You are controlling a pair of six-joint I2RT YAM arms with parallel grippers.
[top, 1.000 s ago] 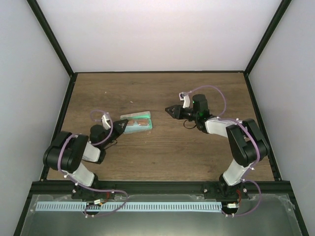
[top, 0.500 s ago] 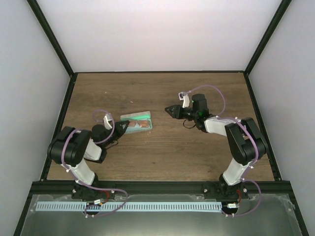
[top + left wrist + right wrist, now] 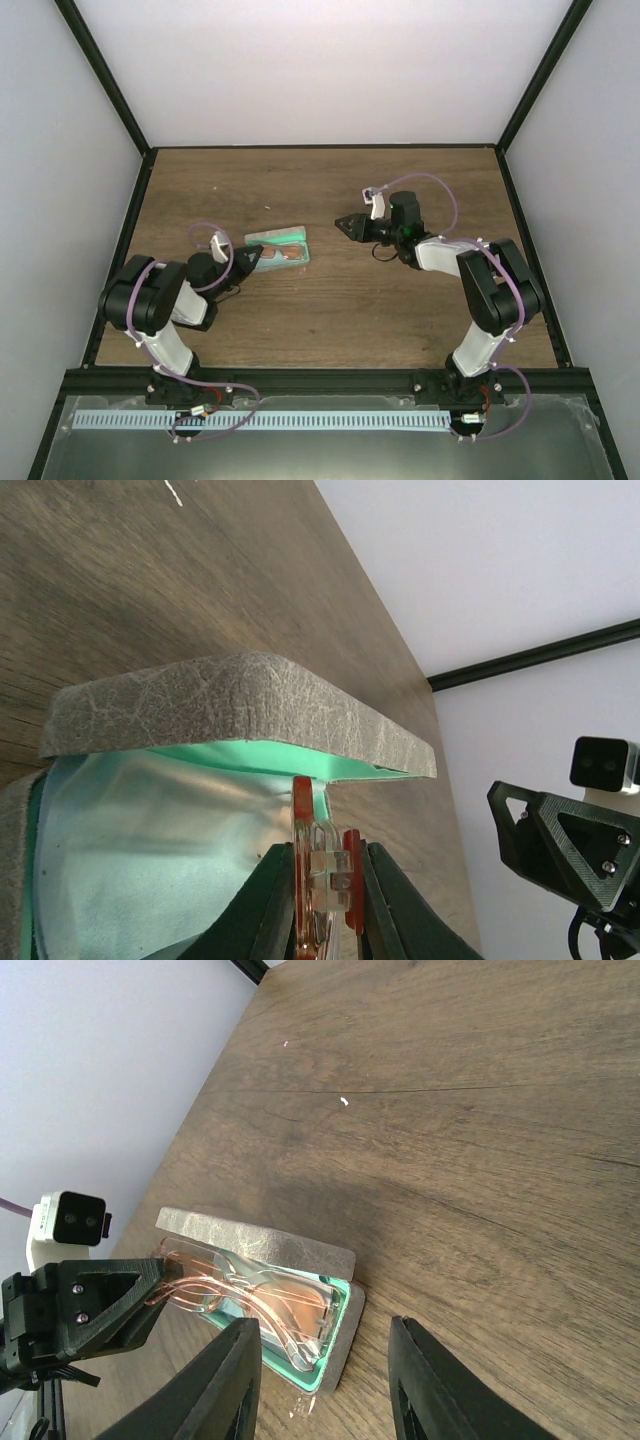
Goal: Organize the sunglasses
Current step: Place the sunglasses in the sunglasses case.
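Note:
The sunglasses (image 3: pixel 262 1298) have a thin red frame and brown-tinted lenses. They hang over the open grey case (image 3: pixel 279 246) with its green lining (image 3: pixel 335 1335), left of the table's middle. My left gripper (image 3: pixel 255 253) is shut on one end of the sunglasses (image 3: pixel 322 872), as the left wrist view shows; its fingers (image 3: pixel 270 900) squeeze the folded frame. A pale blue cloth (image 3: pixel 150 850) lies inside the case. The case lid (image 3: pixel 235 708) stands half raised. My right gripper (image 3: pixel 343 224) is open and empty, hovering right of the case.
Dark wooden table (image 3: pixel 330 320) with black rails and white walls round it. A small white speck (image 3: pixel 213 188) lies on the far left part of the table.
The left gripper with the sunglasses has shifted slightly toward the case. The right arm has stayed nearly still.

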